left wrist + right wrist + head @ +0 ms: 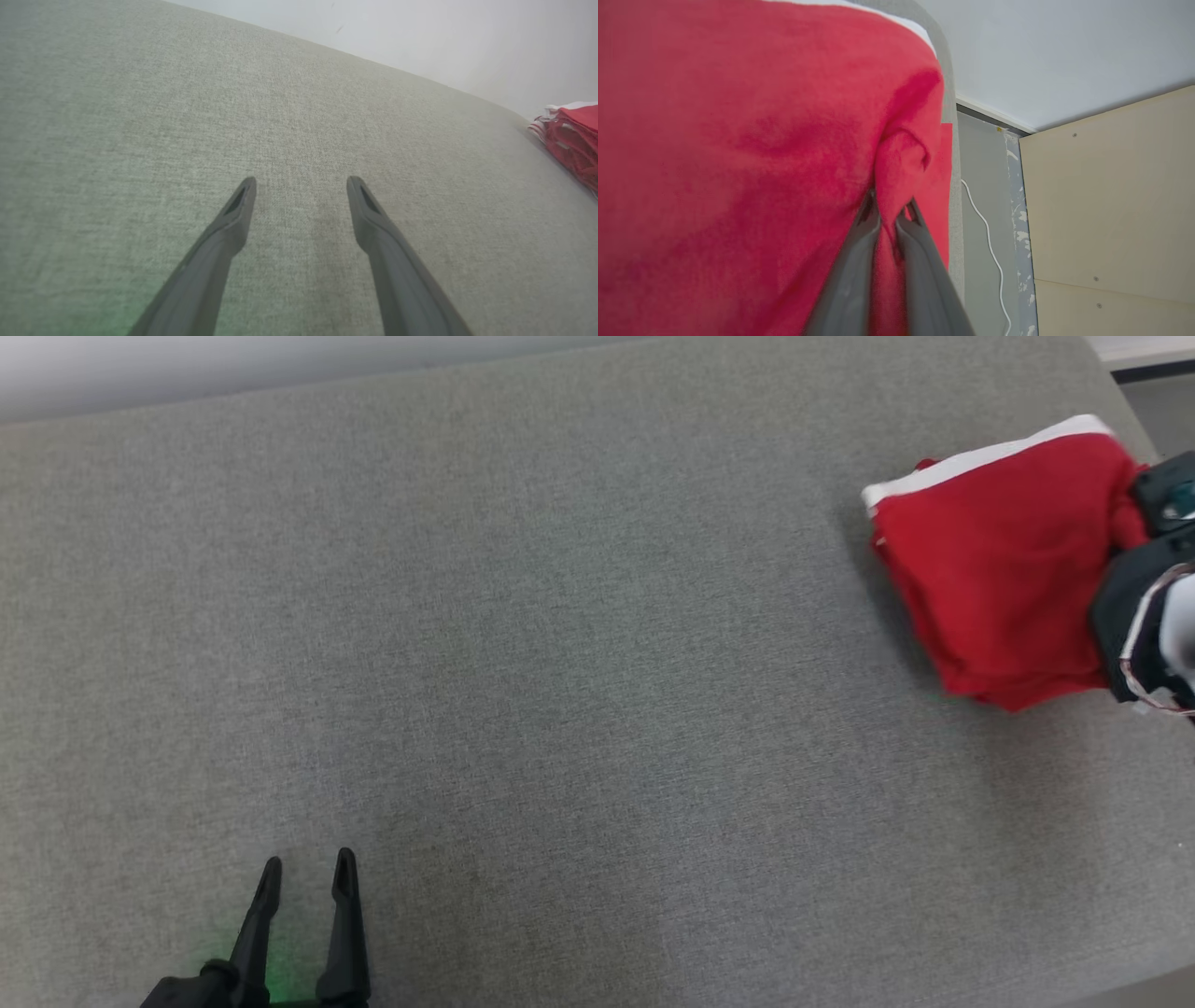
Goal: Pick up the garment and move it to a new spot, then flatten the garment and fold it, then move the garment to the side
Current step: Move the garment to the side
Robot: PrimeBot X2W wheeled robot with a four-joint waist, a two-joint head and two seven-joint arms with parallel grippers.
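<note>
Folded red garment (999, 569) at the upper right, pinched by the right tool (891, 207).
It lies on the grey desk (560, 663), one fold clamped between that tool's fingers; the left tool (306, 870), spread wide and empty, sits lower left, well apart.

**Right gripper pinching the red garment**

So the right gripper (891, 211) is clamped tight on a bunched-up fold of the red garment (738, 163), close to its edge. There's a white strip (908, 23) up top, maybe trim. Off to the side are a grey padded edge (956, 224), a white cable (992, 247) and a beige panel (1111, 200).
</note>
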